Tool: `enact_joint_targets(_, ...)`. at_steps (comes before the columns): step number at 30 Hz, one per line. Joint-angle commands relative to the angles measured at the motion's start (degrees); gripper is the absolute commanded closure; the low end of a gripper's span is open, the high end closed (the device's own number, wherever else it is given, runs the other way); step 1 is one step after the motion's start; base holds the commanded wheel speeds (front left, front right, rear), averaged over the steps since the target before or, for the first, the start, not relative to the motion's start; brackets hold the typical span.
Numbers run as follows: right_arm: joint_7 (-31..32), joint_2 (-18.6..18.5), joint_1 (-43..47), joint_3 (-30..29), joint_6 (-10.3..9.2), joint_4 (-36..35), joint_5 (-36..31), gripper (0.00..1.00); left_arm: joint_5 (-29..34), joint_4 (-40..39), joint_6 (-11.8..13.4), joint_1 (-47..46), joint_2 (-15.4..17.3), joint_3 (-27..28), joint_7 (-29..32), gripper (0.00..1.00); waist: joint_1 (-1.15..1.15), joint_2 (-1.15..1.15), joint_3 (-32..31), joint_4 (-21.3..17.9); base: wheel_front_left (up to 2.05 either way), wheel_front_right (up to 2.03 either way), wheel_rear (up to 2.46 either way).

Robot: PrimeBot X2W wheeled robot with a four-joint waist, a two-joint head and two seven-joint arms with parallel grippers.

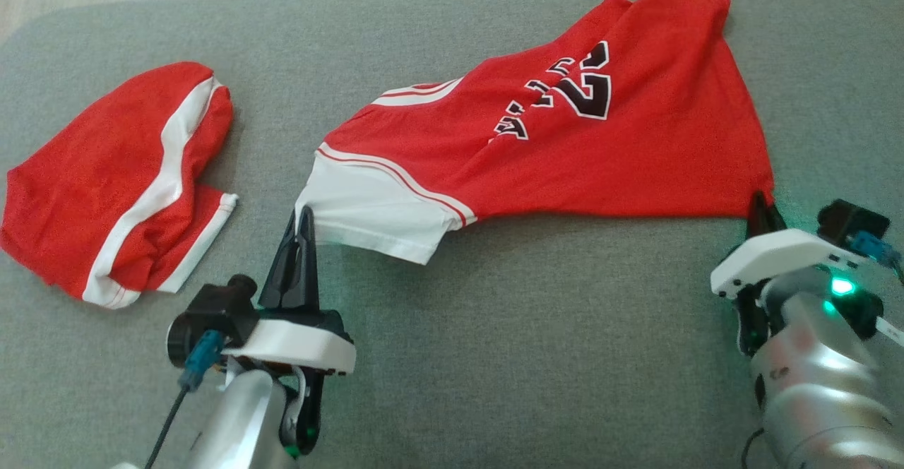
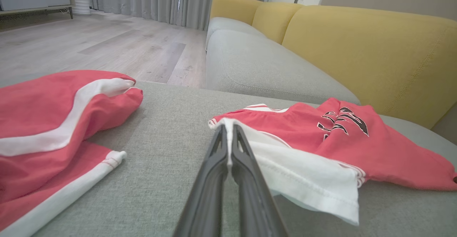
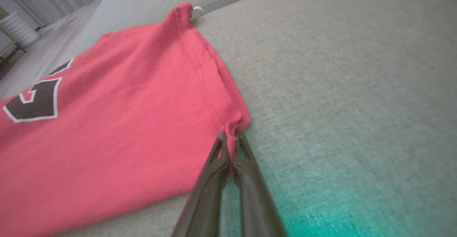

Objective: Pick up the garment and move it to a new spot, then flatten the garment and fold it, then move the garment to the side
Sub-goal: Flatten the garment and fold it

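Observation:
The garment (image 1: 565,151) is a red jersey with a white sleeve and black lettering, spread across the grey couch cushion (image 1: 494,356). My left gripper (image 1: 304,213) is shut on the white sleeve edge (image 2: 228,130) at the jersey's near left corner. My right gripper (image 1: 761,204) is closing on the red hem corner (image 3: 234,128) at the near right. The cloth (image 3: 107,115) lies on the cushion between the two grips, and its far corner lies at the cushion's back edge.
A second red garment with white stripes (image 1: 120,179) lies crumpled at the left of the cushion. Yellow couch backrests (image 2: 357,51) and another grey seat (image 2: 257,65) stand beyond. Wood floor (image 2: 89,40) lies past the cushion's far left edge.

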Motion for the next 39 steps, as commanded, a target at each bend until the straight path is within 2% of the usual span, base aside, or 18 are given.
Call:
enact_joint_targets(1, -0.1, 0.77, -1.5, 2.69, 0.4, -2.1, -1.05, 1.0, 0.24, -2.08, -0.27, -0.96, 0.34, 2.25, -0.71, 1.0, 0.0, 0.0, -0.25, -0.34, 0.0, 0.0, 0.0)
enact_joint_targets(3, -0.11, 0.78, -0.92, 4.02, 0.4, -5.87, -2.0, 1.0, -0.82, -2.45, -0.97, -0.87, 0.33, 2.89, -0.71, 1.0, 0.0, 0.0, -0.71, -0.77, 0.0, 0.0, 0.0)
enact_joint_targets(6, -0.12, 0.78, -0.28, 6.97, 0.4, -11.45, 1.8, 1.0, -4.3, -3.62, -2.72, -1.4, 0.32, 3.66, -0.71, 1.0, 0.0, 0.0, -1.73, -1.31, 0.0, 0.0, 0.0)
enact_joint_targets(10, -0.13, 0.78, 1.67, 12.17, 0.4, -23.11, 5.93, 1.0, -5.64, -7.33, -3.9, -3.67, 0.32, 5.23, -0.71, 1.0, 0.0, 0.0, -3.5, -2.1, 0.0, 0.0, 0.0)
enact_joint_targets(15, -0.13, 0.78, 4.42, 16.03, 0.4, -37.1, 6.4, 1.0, -8.36, -13.91, -4.58, -8.53, 0.31, 7.54, -0.71, 1.0, 0.0, 0.0, -6.41, -2.89, 0.0, 0.0, 0.0)
enact_joint_targets(16, -0.13, 0.78, 4.42, 16.03, 0.4, -37.1, 6.4, 1.0, -8.36, -13.91, -4.58, -8.53, 0.31, 7.54, -0.71, 1.0, 0.0, 0.0, -6.41, -2.89, 0.0, 0.0, 0.0)
enact_joint_targets(22, 1.35, 0.12, 5.75, 19.0, 0.4, -50.79, 5.88, 1.0, -8.91, -23.27, -3.93, -14.39, 1.42, 9.61, 0.36, 1.0, 0.0, 0.0, -10.45, -4.14, 0.0, 0.0, 0.0)
enact_joint_targets(29, 10.67, -1.47, 8.75, 20.74, 0.4, -68.63, 6.57, 1.0, -9.03, -37.13, -1.75, -16.47, 4.51, 9.77, 9.36, 1.0, 0.0, 0.0, -14.2, -5.59, 0.0, 0.0, 0.0)
enact_joint_targets(35, 20.69, -1.57, 11.59, 19.59, 0.4, -83.65, 5.22, 1.0, -10.68, -49.87, 1.57, -17.67, 7.65, 11.45, 20.27, 1.0, 0.0, 0.0, -14.22, -5.95, 0.0, 0.0, 0.0)
enact_joint_targets(39, 27.32, -0.67, 12.79, 18.37, 0.4, -90.26, 4.14, 1.0, -12.28, -54.62, 2.89, -20.55, 9.51, 11.72, 27.11, 1.0, 0.0, 0.0, -13.02, -6.05, 0.0, 0.0, 0.0)
